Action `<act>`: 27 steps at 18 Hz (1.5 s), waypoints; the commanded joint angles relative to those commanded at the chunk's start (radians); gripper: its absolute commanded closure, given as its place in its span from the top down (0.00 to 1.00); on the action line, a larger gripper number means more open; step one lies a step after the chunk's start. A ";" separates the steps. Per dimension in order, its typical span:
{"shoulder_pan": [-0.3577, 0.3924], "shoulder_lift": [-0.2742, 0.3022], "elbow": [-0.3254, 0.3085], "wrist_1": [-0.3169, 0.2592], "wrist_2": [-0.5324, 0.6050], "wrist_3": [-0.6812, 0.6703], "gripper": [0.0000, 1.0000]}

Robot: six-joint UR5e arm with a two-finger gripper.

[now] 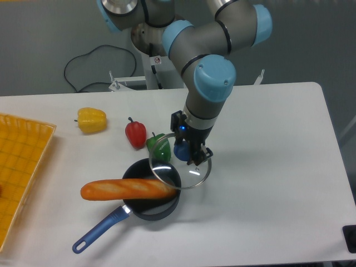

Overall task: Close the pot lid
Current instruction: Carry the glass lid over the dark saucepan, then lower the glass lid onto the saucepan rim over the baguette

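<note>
White table against a grey wall

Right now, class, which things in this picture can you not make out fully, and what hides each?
- Pot inside: the bread lies across it.
- Pincer tips: hidden at the lid knob, so its hold is unclear.
- Tray: cut by the left edge.
- Green pepper: partly behind the lid's rim.

A white desk carries everything. Just left of the end effector lies a green pepper, with a red pepper touching its far-left side and a yellow pepper further left. In front and left of the end effector stands the pot, its blue handle pointing toward the near-left edge. A yellow tray sits far left.
</note>
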 joint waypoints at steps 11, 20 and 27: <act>-0.034 -0.011 0.012 -0.008 -0.002 -0.166 0.47; -0.037 -0.032 0.020 0.000 -0.054 -0.221 0.47; -0.049 -0.051 0.020 0.017 -0.080 -0.261 0.47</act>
